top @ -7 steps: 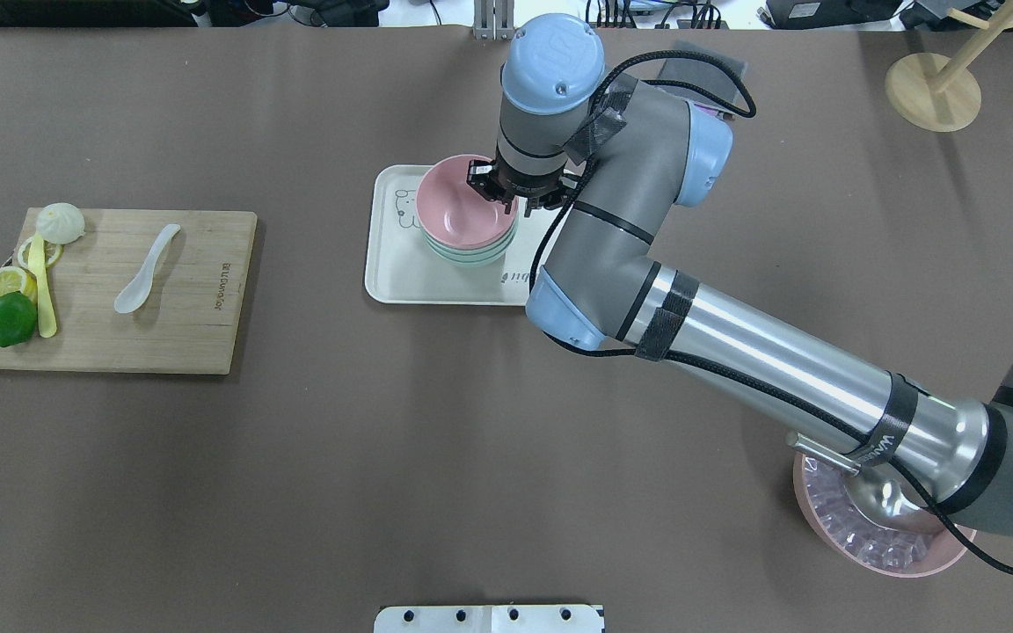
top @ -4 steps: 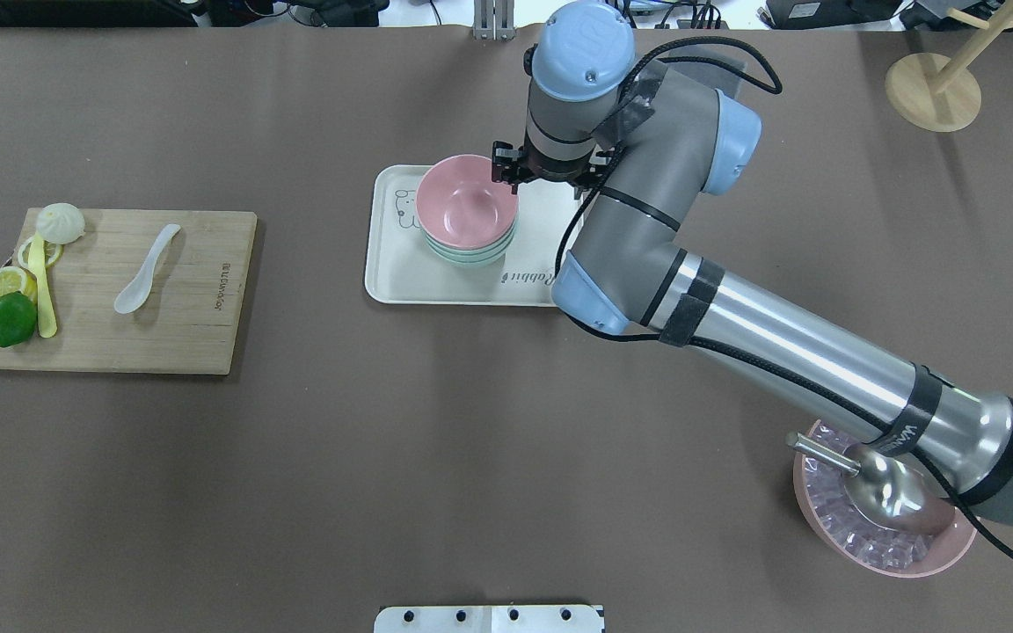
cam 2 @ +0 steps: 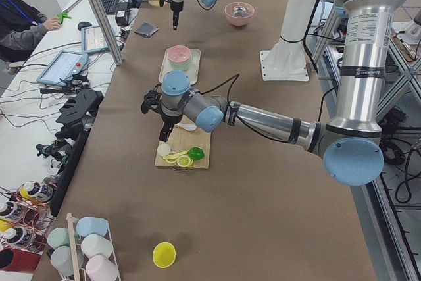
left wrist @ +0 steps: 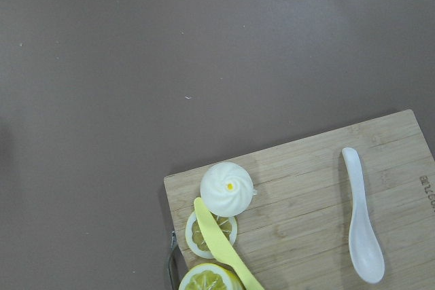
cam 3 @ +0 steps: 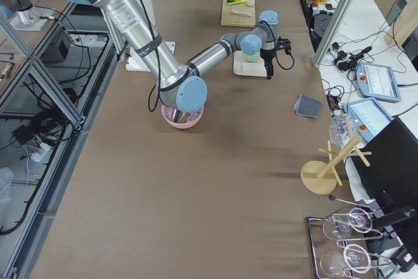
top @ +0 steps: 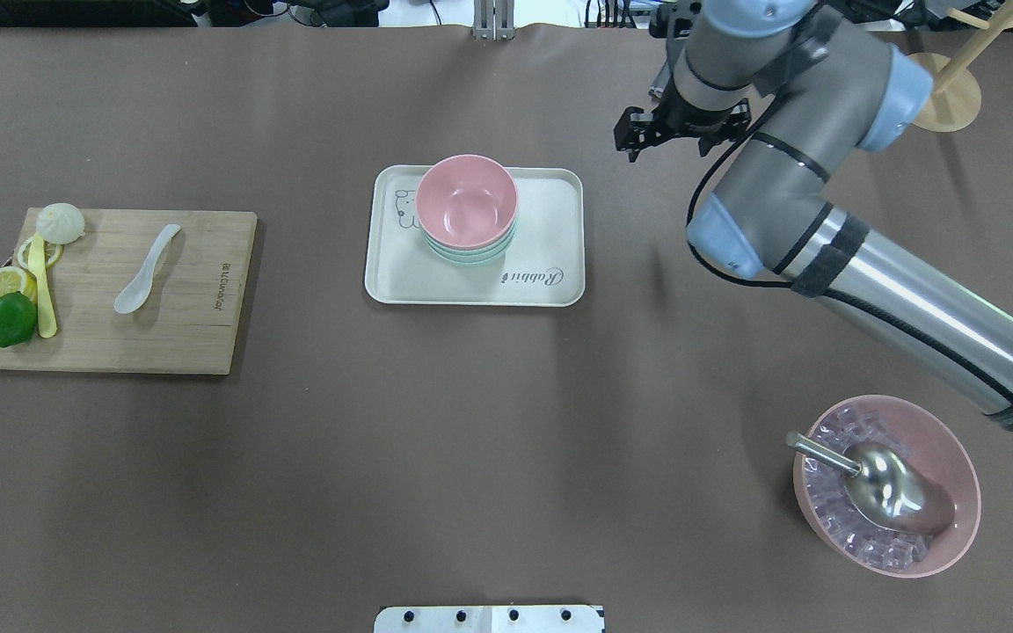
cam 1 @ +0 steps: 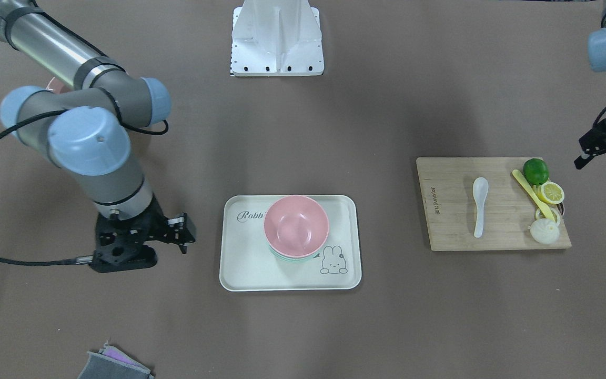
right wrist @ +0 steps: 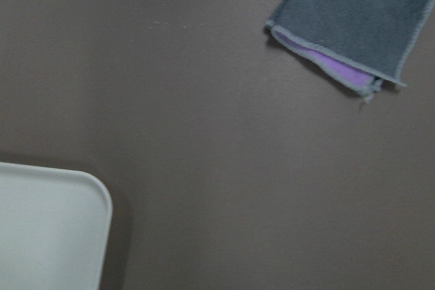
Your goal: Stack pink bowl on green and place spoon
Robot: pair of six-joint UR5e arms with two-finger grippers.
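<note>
The pink bowl (top: 465, 202) sits nested in the green bowl (top: 471, 257) on the white tray (top: 550, 220); the stack also shows in the front view (cam 1: 296, 225). The white spoon (top: 146, 268) lies on the wooden cutting board (top: 199, 299), and also shows in the left wrist view (left wrist: 360, 225). My right gripper (top: 681, 132) is open and empty, above bare table to the right of the tray. My left gripper (cam 1: 605, 152) looks open and empty, hovering just off the board's outer end, apart from the spoon.
A lime (top: 10, 318), lemon slices, a yellow knife (top: 42, 286) and a bun (top: 61, 222) share the board's left end. A pink bowl of ice with a metal scoop (top: 885, 483) stands near right. A grey cloth (right wrist: 353, 18) lies beyond the tray. A wooden rack base (top: 933, 88) is far right.
My right gripper has let go of the pink bowl's rim and moved right and away from the tray. The bowls have stayed stacked.
</note>
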